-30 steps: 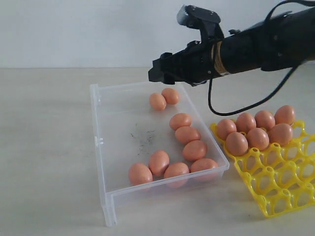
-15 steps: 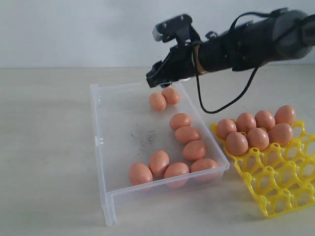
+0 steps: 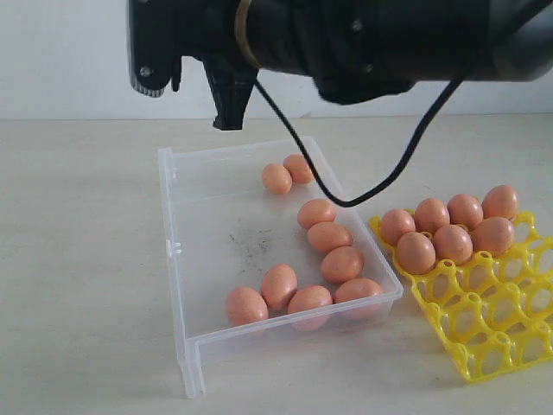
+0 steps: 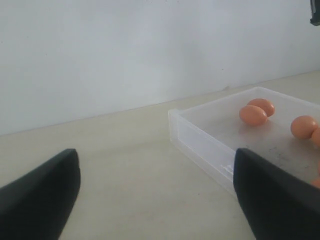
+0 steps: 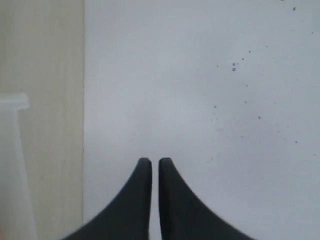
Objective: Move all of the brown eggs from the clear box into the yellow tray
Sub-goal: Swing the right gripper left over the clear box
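Running partway, with seven brown eggs (image 3: pixel 453 243) sitting in the yellow tray (image 3: pixel 484 339) at right, nine lying in the clear box (image 3: pixel 207 226) at centre, right gripper (image 5: pixel 151 161) hovering pinched together, empty, by the box's far edge, left gripper (image 4: pixel 155 167) gaping apart.

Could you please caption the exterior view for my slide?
Arm above clear box holding brown eggs; others sit in yellow tray.

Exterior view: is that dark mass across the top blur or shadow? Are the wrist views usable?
Exterior view: the right arm, close and soft-edged; brown eggs and yellow tray sharp. Left wrist view: left tool blurry, clear box in focus. Right wrist view: right tool blurry, mostly blank wall.
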